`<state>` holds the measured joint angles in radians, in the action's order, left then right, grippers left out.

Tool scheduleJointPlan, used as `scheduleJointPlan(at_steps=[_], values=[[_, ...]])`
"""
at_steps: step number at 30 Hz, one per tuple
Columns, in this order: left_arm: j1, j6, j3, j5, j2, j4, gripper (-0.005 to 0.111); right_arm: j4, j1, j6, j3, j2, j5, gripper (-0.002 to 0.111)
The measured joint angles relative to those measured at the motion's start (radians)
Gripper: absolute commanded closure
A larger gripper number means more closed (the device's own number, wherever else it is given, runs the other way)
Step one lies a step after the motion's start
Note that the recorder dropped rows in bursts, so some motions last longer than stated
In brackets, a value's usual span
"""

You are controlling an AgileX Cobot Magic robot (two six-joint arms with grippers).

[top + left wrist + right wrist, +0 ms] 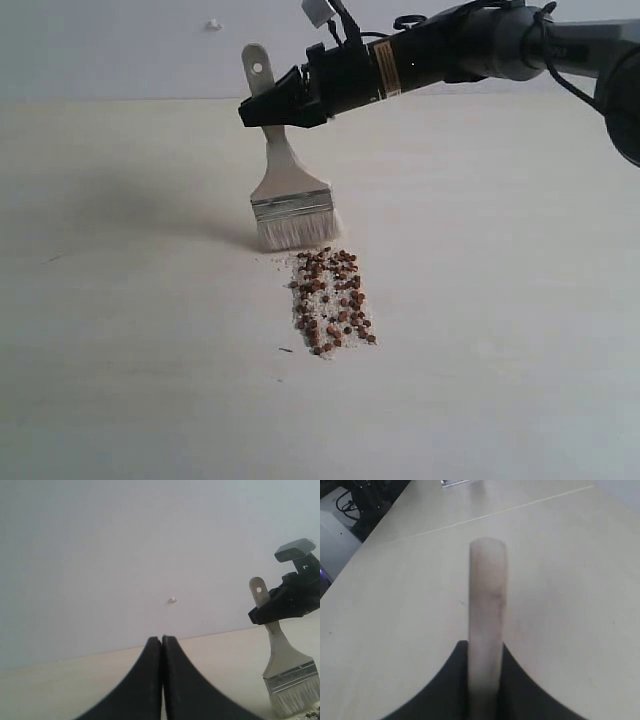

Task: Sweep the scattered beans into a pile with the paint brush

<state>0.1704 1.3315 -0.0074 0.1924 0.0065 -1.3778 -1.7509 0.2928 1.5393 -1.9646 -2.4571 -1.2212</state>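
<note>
The paint brush [290,195] stands nearly upright on the pale table, its off-white bristles touching the surface just behind the beans [333,298]. These reddish-brown beans lie with whitish crumbs in a narrow elongated pile running toward the front. My right gripper [268,108] is shut on the brush's wooden handle [487,620], reaching in from the right. The left wrist view shows the same brush [287,675] and the right gripper [280,611] off to one side. My left gripper [162,639] is shut with nothing in it and does not appear in the exterior view.
A small white fleck [214,24] sits on the back wall. In the right wrist view, dark equipment and cables [367,500] stand beyond the table's edge. The table top [120,330] is bare pale wood around the beans.
</note>
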Motion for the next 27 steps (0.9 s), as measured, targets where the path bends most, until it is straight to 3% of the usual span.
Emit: scheduleJointPlan(at_steps=[16,18,27], values=[[0.0,0.0,0.0,0.0,0.0,0.0,0.107,-0.006,-0.043,0.027,0.058,0.192,0.002,0.108],[0.0,0.0,0.0,0.0,0.0,0.0,0.107,-0.003,-0.059,0.023,0.123,0.238,0.002,0.108],[0.0,0.0,0.0,0.0,0.0,0.0,0.107,-0.007,-0.152,-0.138,0.727,0.594,0.008,0.108]])
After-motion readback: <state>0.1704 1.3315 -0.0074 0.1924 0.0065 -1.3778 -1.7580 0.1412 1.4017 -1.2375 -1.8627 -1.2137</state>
